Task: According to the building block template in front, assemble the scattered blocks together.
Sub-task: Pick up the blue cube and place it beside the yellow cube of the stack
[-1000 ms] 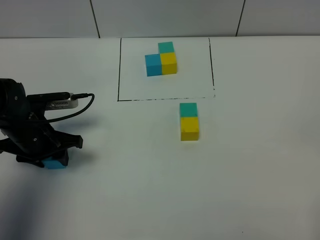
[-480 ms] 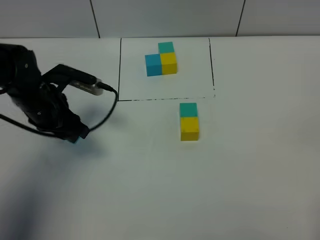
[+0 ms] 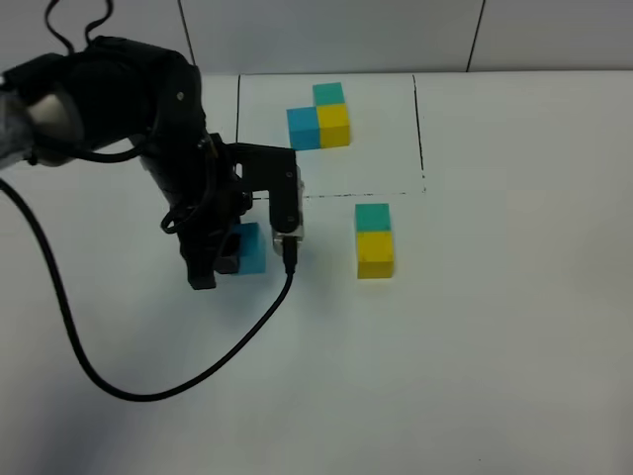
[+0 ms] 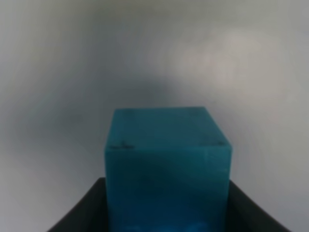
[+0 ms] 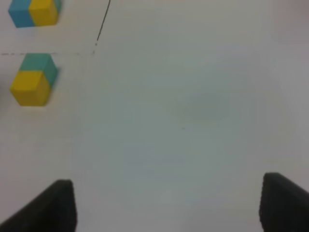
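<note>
The template (image 3: pixel 319 116) of teal, yellow and blue cubes sits inside a black-lined rectangle at the back; it also shows in the right wrist view (image 5: pixel 34 12). A teal cube (image 3: pixel 373 216) touches a yellow cube (image 3: pixel 375 253) just in front of the frame, also in the right wrist view (image 5: pixel 38 64) (image 5: pixel 30 88). My left gripper (image 3: pixel 237 249) is shut on the sky-blue cube (image 3: pixel 247 247) (image 4: pixel 166 164), left of the yellow cube and apart from it. My right gripper (image 5: pixel 166 205) is open and empty, right of the pair, and is outside the high view.
The left arm's black cable (image 3: pixel 119 381) loops across the white table (image 3: pixel 475 346) at the front left. The frame's front line (image 3: pixel 376 194) runs just behind the teal cube.
My left gripper has carried the sky-blue cube from the front left of the table rightward and back toward the yellow and teal pair. The pair has not moved.
</note>
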Available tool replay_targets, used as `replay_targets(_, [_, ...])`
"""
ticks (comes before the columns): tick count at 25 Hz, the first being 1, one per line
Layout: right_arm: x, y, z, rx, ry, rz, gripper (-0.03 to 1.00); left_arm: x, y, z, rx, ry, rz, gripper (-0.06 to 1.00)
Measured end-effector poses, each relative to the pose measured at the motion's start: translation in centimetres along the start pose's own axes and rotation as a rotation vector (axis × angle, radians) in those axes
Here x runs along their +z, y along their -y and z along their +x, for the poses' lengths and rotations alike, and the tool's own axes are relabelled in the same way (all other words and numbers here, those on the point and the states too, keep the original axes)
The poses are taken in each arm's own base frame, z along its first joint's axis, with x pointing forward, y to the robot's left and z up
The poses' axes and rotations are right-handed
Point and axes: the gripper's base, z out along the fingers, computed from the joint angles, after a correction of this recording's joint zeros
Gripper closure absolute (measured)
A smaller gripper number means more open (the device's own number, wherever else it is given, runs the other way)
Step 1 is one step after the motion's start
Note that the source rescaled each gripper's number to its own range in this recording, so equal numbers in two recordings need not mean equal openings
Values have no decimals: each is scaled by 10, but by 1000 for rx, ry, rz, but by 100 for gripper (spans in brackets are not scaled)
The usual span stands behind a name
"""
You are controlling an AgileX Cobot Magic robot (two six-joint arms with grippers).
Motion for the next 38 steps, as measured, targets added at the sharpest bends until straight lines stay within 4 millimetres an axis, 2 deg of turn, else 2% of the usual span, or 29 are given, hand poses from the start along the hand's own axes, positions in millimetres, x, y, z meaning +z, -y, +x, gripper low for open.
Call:
replay_targets(6, [0,0,0,0,1,0,39,26,-11,-33,111,-20,27,94])
replay_targets(10, [0,0,0,0,1,0,39,39,-21,-51,71,-33,14,94])
replay_targets(14, [0,0,0,0,1,0,39,51,-28,-60,63,-67,30,94])
replay_targets(22, [0,0,0,0,1,0,39,60,-30,-71,104,-89,6,94])
replay_targets(32, [0,0,0,0,1,0,39,60,-32,-71,90,-90,-22,94])
replay_targets(38, [0,0,0,0,1,0,39,73,-33,-70,70,-106,-1,94])
